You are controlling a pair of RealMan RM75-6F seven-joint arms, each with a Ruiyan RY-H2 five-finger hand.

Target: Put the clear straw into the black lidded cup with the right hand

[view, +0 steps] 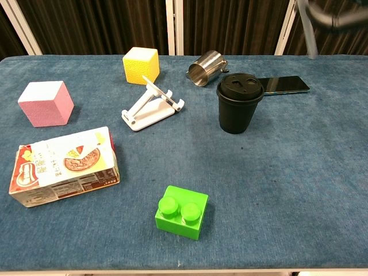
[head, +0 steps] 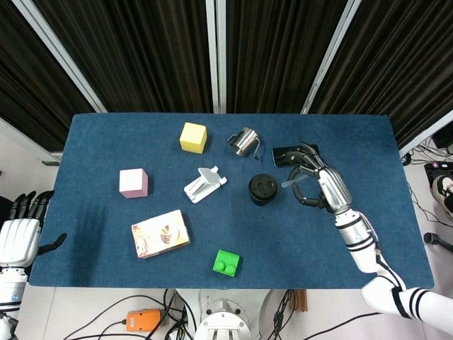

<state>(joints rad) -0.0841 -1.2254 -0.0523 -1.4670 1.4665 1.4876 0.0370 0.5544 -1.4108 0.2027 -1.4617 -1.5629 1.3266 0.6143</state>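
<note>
The black lidded cup [head: 262, 189] [view: 239, 103] stands upright near the middle of the blue table. My right hand [head: 318, 185] [view: 338, 15] is raised above the table just right of the cup, and it holds the clear straw [head: 291, 183] [view: 309, 35]. In the chest view the straw hangs down from the blurred hand at the top right, higher than the cup's lid and to its right. My left hand [head: 20, 237] hangs off the table's left edge with its fingers apart and nothing in it.
A black phone [view: 282, 84] and a metal jug [head: 243, 142] lie behind the cup. Left of the cup are a white stand [head: 205, 183], a yellow cube [head: 192, 137], a pink cube [head: 133, 183] and a snack box [head: 160, 233]. A green brick [head: 226, 263] sits near the front.
</note>
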